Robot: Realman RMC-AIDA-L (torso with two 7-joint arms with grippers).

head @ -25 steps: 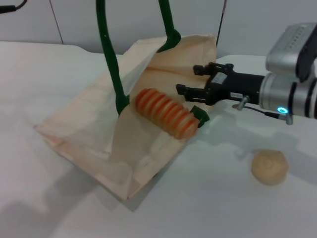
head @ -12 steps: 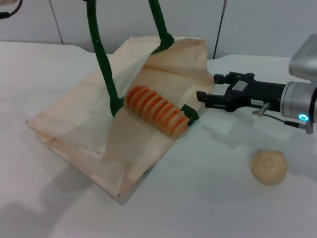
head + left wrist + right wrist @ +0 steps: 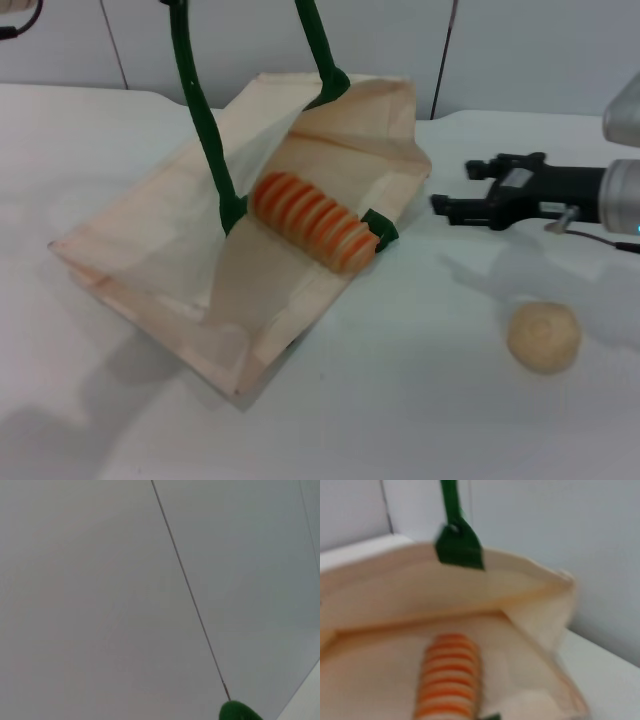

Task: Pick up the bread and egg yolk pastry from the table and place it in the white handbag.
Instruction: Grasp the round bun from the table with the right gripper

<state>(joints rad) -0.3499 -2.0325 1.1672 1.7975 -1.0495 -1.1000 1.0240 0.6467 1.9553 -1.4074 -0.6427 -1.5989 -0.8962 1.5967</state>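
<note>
On your left, the white handbag [image 3: 190, 270] lies tilted on the white table [image 3: 420, 400], its mouth facing right and its dark green handles [image 3: 200, 120] pulled up out of the top of the head view. Your left gripper is not in sight, so you cannot tell how its fingers stand; the left wrist view shows only a grey wall and a green handle tip [image 3: 239, 712]. Inside the bag's open mouth rests the bread [image 3: 313, 221], orange and cream stripes showing, one end just beside the lower handle patch at the rim. The right wrist view looks straight into that mouth at the loaf. Moving right, your right gripper [image 3: 452, 186] hovers above the table just outside the bag's rim, fingers spread and holding nothing. Farthest right, the egg yolk pastry [image 3: 543, 338] sits on the table, below the right arm and well apart from the bag.
</note>
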